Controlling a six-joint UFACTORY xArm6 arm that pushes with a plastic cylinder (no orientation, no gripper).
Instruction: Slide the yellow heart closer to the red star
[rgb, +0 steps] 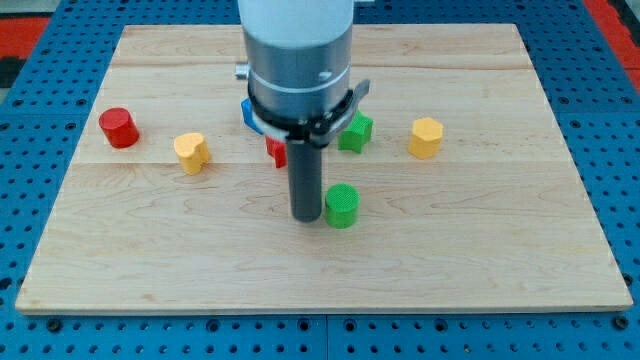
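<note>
Yellow heart (191, 152) well to the view's left of tool tip (306, 217), tool a bare rod holding nothing

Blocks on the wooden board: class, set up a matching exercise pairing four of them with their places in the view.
Things:
1. red cylinder
2. yellow heart
3. green cylinder
4. yellow hexagonal block

Places:
A. right beside my tip, on the view's right of it
B. farthest to the view's right
C. farthest to the view's left
D. just to the view's right of the red cylinder

Pairs: 1-C, 2-D, 3-A, 4-B
</note>
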